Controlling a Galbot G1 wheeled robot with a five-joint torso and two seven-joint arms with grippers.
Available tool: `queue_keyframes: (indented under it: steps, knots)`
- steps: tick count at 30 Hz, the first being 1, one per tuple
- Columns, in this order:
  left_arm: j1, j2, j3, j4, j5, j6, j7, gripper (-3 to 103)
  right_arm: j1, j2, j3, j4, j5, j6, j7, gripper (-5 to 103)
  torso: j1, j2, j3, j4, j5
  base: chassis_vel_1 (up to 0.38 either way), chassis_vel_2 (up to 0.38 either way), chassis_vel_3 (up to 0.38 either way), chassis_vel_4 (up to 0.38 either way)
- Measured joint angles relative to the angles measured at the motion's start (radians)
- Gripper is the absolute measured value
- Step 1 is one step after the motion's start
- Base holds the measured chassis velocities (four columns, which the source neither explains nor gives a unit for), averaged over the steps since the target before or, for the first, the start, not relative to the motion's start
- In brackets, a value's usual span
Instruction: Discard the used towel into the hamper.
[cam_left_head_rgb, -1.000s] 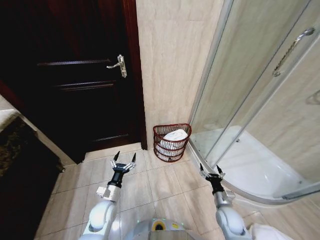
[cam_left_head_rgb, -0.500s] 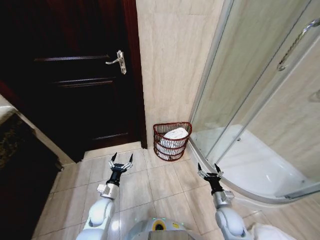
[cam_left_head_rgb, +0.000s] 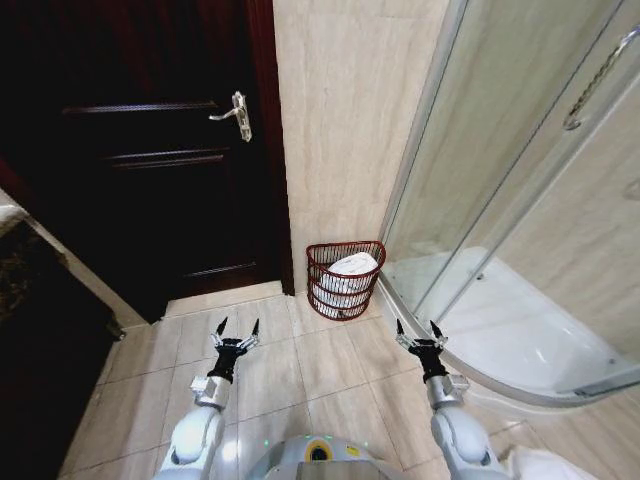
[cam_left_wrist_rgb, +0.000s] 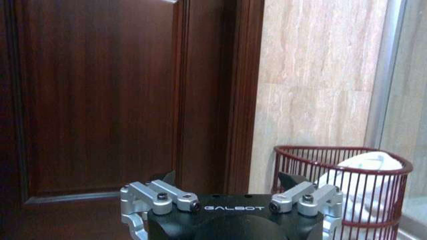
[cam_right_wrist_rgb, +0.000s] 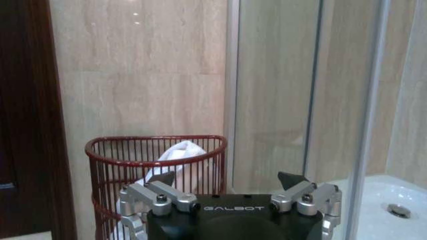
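- The hamper (cam_left_head_rgb: 344, 280) stands on the floor against the wall, between the door (cam_left_head_rgb: 150, 150) and the shower glass (cam_left_head_rgb: 520, 180), a white towel (cam_left_head_rgb: 352, 266) already inside.
- Both grippers hang spread open and empty, short of the hamper: left gripper (cam_left_head_rgb: 234, 329) toward the door, right gripper (cam_left_head_rgb: 415, 330) toward the shower, about equally near.

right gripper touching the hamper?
Apart. Head view shows bare floor tiles between the open right gripper and the hamper, which holds the white towel.

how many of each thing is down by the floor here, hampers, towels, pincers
hamper: 1
towels: 2, one lying in the hamper, one on the floor
pincers: 2, the left pincer and right pincer, both open and empty over the tiles
total: 5
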Motion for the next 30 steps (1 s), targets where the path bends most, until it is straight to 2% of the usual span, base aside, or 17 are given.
queue_keyframes:
  steps: [30]
  knots:
    - [-0.017, -0.001, 0.006, 0.02, -0.017, -0.02, 0.006, 100, -0.02, 0.025, -0.02, 0.017, -0.028, -0.001, 0.004, 100, -0.052, -0.116, -0.065, -0.0001, 0.0, 0.0, 0.0, 0.0, 0.0]
